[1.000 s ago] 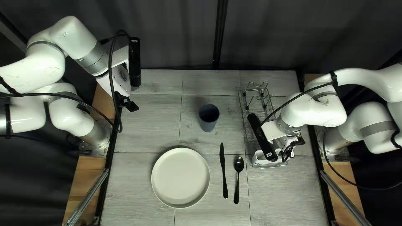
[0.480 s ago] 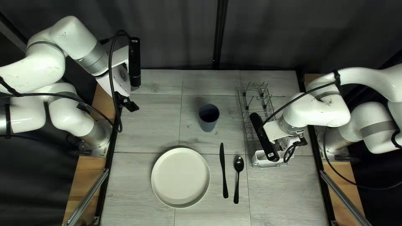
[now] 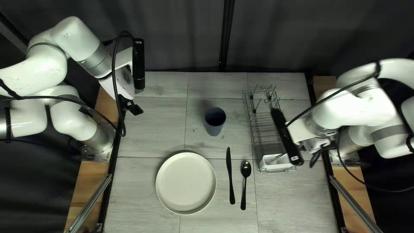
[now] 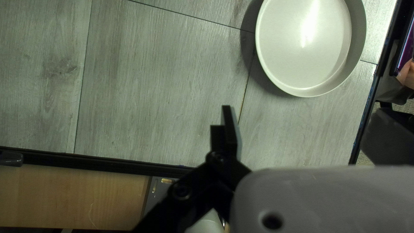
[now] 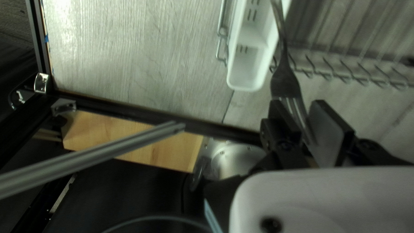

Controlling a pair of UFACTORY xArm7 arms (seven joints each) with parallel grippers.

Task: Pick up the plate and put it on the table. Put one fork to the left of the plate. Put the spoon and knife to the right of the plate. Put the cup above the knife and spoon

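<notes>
The top left view shows the plate (image 3: 186, 183) lying flat on the surface (image 3: 146, 129), with its inside facing up. The knife (image 3: 231, 177) is to its right, and the spoon (image 3: 246, 168) lies just beyond the knife, well apart from the plate. The knife's blade and the spoon's bowl both point toward the far edge. The cup (image 3: 214, 121) stands upright farther back than the cutlery and a little left of the knife. A wire rack (image 3: 263, 129) stands to the cup's right, with a white holder (image 3: 269, 163) at its near end.

The right gripper (image 3: 312, 144) is at the right of this view, near the holder. In its wrist view the fingers are clamped on the fork (image 5: 286, 80). They grip it at the tines, and the handle reaches out over the holder, raised off the surface.

The left gripper (image 3: 136, 110) is over the surface's left edge. It is open. Its wrist view shows the plate ahead of it and to one side, and part of a person's hand (image 4: 406, 75) past the surface's edge.
</notes>
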